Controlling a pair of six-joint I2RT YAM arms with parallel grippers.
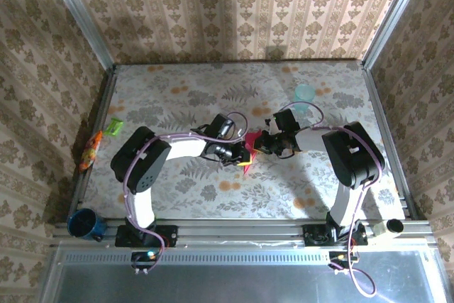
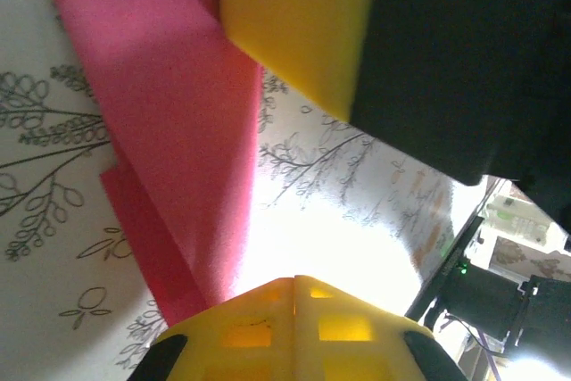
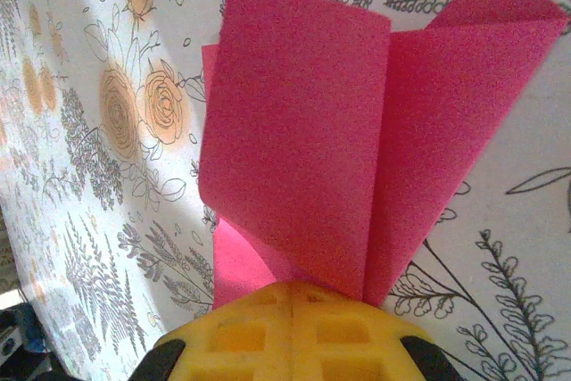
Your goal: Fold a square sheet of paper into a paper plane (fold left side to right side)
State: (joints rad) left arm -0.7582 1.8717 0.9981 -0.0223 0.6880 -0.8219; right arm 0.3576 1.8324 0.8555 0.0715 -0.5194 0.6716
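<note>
From the top camera, the two arms are reaching inward over the floral tabletop (image 1: 177, 90) and meeting near its middle. The square sheet of paper (image 1: 247, 164) is lying between them, mostly hidden, with magenta showing just beneath the left claw (image 1: 240, 152) and beside the right claw (image 1: 261, 145). The two claws are sitting close together, tips facing each other. A pale teal cup (image 1: 303, 94) is standing well apart behind the right arm. In the left wrist camera, the left claw (image 2: 294, 296) is showing its yellow fingers pressed together with no gap. The square sheet of paper (image 2: 169, 104) is running down from the upper left as a raised flap and going under the tip's left side, so the claw does not appear to be pinching it. A darker lower layer is lying flat on the tabletop (image 2: 53, 131). A yellow fingertip (image 2: 294, 24) of the right claw is hovering just beside the flap's top. In the right wrist camera, the right claw (image 3: 299, 296) is likewise closing fully, and the square sheet of paper (image 3: 294, 131) is fanning upward out of its tip in two panels divided by a crease, clamped at their lower end.
</note>
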